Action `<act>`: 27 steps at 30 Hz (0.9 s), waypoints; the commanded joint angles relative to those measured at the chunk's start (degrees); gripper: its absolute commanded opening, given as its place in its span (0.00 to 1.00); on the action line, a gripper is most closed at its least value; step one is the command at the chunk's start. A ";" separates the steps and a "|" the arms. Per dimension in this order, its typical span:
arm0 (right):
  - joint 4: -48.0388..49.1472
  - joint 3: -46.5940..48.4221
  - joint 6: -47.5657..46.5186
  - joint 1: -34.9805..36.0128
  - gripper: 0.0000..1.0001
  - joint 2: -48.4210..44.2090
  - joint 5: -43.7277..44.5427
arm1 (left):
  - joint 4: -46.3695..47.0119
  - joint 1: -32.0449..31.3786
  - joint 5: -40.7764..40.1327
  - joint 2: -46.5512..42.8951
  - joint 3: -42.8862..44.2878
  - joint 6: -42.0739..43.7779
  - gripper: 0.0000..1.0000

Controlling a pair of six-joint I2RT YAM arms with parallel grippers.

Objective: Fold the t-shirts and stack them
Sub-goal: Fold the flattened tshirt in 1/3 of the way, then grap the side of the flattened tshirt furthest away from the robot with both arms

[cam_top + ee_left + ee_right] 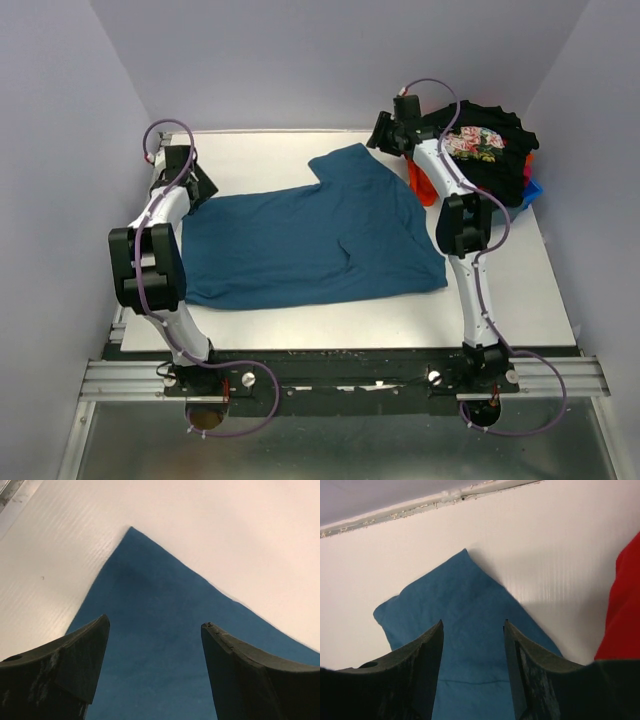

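Over the teal t-shirt (310, 240), left hand (155, 625) and right hand (472, 625) hover — both parted (left wider).

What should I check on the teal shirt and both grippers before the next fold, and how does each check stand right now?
1. The left gripper open and empty: ok, it is over a corner of the teal shirt.
2. The right gripper open and empty: ok, over the shirt's far part.
3. The teal shirt fully folded: not ok, spread wide on the table.
4. The teal shirt apart from the orange-red shirt: ok, bare table between them.
5. The black floral shirt neatly folded: cannot tell.
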 commanded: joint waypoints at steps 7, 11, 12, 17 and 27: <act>5.15 6.06 5.57 -2.52 0.60 6.89 -5.87 | 3.27 5.69 4.67 6.67 3.01 -2.14 0.88; 4.89 3.61 8.56 -3.84 0.59 6.63 -8.15 | 4.59 7.01 6.51 7.73 1.87 -2.76 0.88; 4.28 2.29 9.17 -4.11 0.58 6.37 -8.68 | 5.11 7.27 6.78 7.82 1.61 -3.02 0.88; -1.87 0.17 9.54 -4.81 0.57 5.84 -9.66 | 5.91 8.41 8.27 8.96 1.43 -3.81 0.88; -10.84 -4.57 3.65 -4.73 0.59 2.23 -3.68 | 9.16 8.68 9.42 7.12 -1.82 -3.82 0.88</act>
